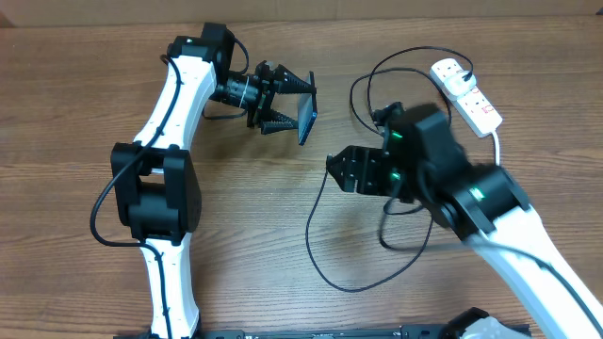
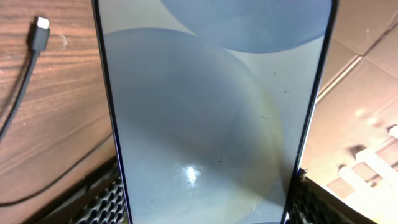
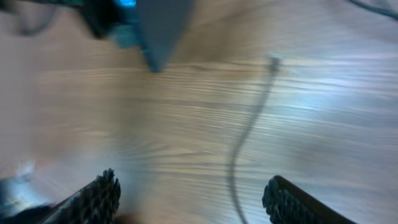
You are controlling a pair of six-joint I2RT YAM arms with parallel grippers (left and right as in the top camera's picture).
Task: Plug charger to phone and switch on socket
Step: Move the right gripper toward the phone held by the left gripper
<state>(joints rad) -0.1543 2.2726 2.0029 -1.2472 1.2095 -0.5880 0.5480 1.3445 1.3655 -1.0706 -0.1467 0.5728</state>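
Closest in, find a slack loop of the charger [image 1: 312, 235] lying loose on the counter [image 1: 245, 240], with nothing gripping it. Just beyond, meet the right claw [image 1: 335, 172] hovering over the wood, jaws spread wide and nothing between them; same story from its own wrist view, fingers [image 3: 93, 199] far apart over bare grain. Ahead of that, can pick out the small black connector [image 2: 41, 26] resting flat on the counter, apart from the phone and in no port. Further on, see the left claw [image 1: 290, 105] clamped on the phone [image 1: 308, 113], holding it on edge off the counter. Farthest back, spot the socket [image 1: 476, 102] near the right rear, with the white plug [image 1: 450, 71] seemingly seated in it.

Judging progress: early. Phone lifted and presented, plug apparently in; connector not yet picked up, not yet mated with the phone, switch not yet pressed. Most of the job left.

Hard to tell whether the red switch sits on or off, too small from above. Cannot see the phone's charging port in any view. Right wrist picture smeared, so the cable end there shows only as a grey streak. Can place the connector from overhead, just left of the right claw's fingers
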